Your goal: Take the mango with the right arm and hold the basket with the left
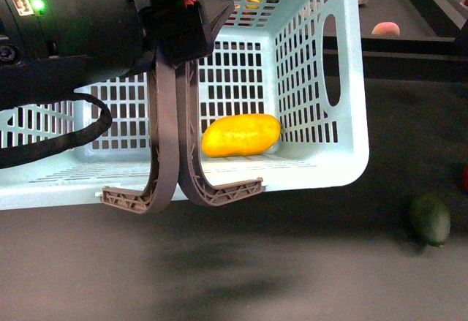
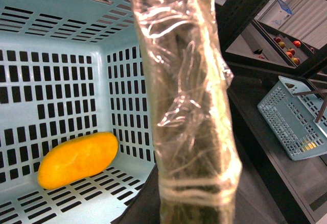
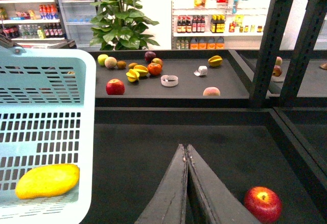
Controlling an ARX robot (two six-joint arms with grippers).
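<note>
Front view: the basket [image 1: 349, 145] hangs tilted, its open mouth turned toward the camera. It is carried by the left gripper's two grey-brown fingers [image 1: 170, 138], which hang down side by side. The gripper's dark housing hides the jaw gap, but the basket's weight hangs from it, so it is judged to be clamped on the basket's wall. The mango [image 1: 240, 135] lies on its side inside the basket, on the lowest inner surface and close to the right-hand lattice wall. A dark green fruit [image 1: 430, 218] sits on the dark counter, well apart from the basket.

Left wrist view: a film-wrapped finger [image 2: 189, 112] crosses the frame in front of the basket interior, with the mango visible beyond it.

Right wrist view: the right gripper [image 3: 186, 150] has its fingers pressed together with nothing between them. It hovers over the counter beside the basket, and a red apple [image 3: 262, 203] lies near it.

Since the mango rests in the basket and the right gripper is empty, the step in hand appears to be the hold. Doing it well calls for a firm grip on the basket's wall, so that the basket neither swings nor twists. The mouth should not tip further down, because a smooth oblong fruit could roll toward the open rim. The right arm is best kept clear of the basket wall and the apple.
</note>
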